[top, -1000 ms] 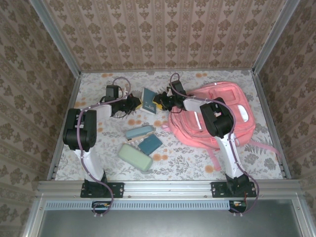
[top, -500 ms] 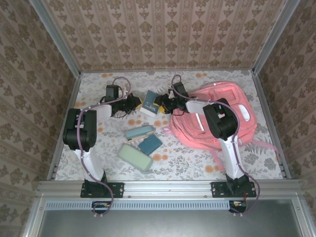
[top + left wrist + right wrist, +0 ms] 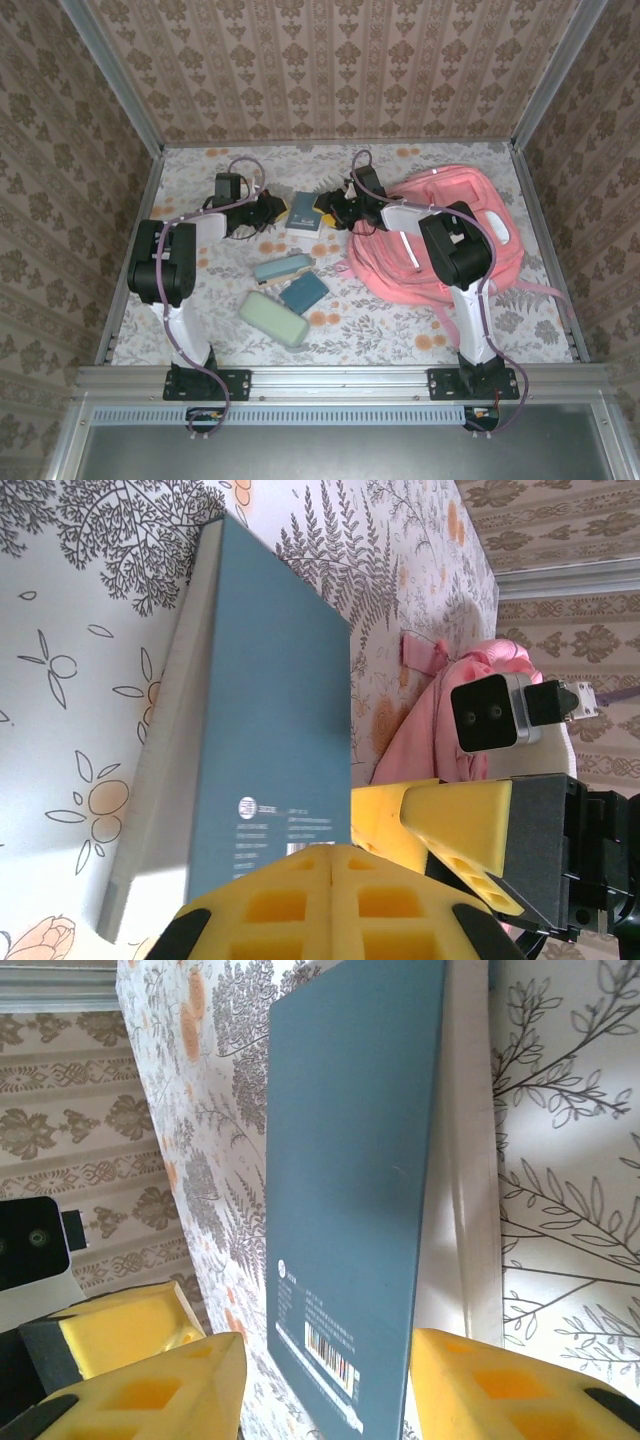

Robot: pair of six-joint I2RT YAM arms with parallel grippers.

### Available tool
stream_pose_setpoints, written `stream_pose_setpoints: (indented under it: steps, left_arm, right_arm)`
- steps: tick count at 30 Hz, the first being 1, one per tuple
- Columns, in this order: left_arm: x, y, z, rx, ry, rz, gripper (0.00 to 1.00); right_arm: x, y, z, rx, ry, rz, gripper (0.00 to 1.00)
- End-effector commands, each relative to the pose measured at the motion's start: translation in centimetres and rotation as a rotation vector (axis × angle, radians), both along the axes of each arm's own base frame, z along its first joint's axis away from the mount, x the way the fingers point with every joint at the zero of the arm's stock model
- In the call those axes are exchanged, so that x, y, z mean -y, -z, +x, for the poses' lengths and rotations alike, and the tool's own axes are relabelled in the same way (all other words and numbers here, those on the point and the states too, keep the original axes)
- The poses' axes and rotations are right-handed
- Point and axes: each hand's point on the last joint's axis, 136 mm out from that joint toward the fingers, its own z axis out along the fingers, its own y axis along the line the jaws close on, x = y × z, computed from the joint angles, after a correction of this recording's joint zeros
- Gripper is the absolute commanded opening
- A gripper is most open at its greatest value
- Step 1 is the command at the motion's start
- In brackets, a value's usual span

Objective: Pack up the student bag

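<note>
The pink student bag lies on the right half of the table, and its fabric also shows as the bag. A blue book lies flat to the left of it, between both grippers. My left gripper is at the book's left end, jaws pressed together with nothing between them; in the left wrist view the gripper sits over the book. My right gripper is at the book's right end. In the right wrist view the gripper is open, fingers straddling the book.
A teal pencil case, a dark teal pouch and a pale green case lie in the middle near the front. The bag's straps trail toward the right edge. Patterned walls close in the table.
The right arm has shifted a little to the right, and the bag has shifted with it. The book has turned slightly between the grippers. The left arm has barely moved.
</note>
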Motion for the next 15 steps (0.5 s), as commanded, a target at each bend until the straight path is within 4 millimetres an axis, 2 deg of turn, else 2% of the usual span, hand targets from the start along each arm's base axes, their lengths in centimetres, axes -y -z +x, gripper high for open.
stream_pose_setpoints:
  steps: [1,8,9,11,15]
  left_arm:
    - [0.1,-0.1,0.0,0.006,0.006,-0.021,0.00]
    - [-0.1,0.6,-0.2,-0.012,0.019,0.006,0.02]
    - [-0.3,0.7,-0.2,-0.011,0.020,0.015,0.07]
    - [-0.8,1.1,-0.1,-0.014,0.023,0.051,0.28]
    - [-1.8,2.5,0.0,-0.032,0.039,0.166,0.48]
  right_arm:
    - [-1.4,-1.1,0.1,0.010,-0.027,0.052,0.47]
    - [-1.5,0.1,0.1,-0.002,-0.030,0.010,0.47]
    - [-1.4,0.2,0.1,-0.005,-0.027,0.001,0.47]
    - [-1.0,0.6,-0.1,-0.009,-0.021,-0.034,0.48]
    - [1.0,1.9,-0.5,-0.007,-0.012,-0.187,0.52]
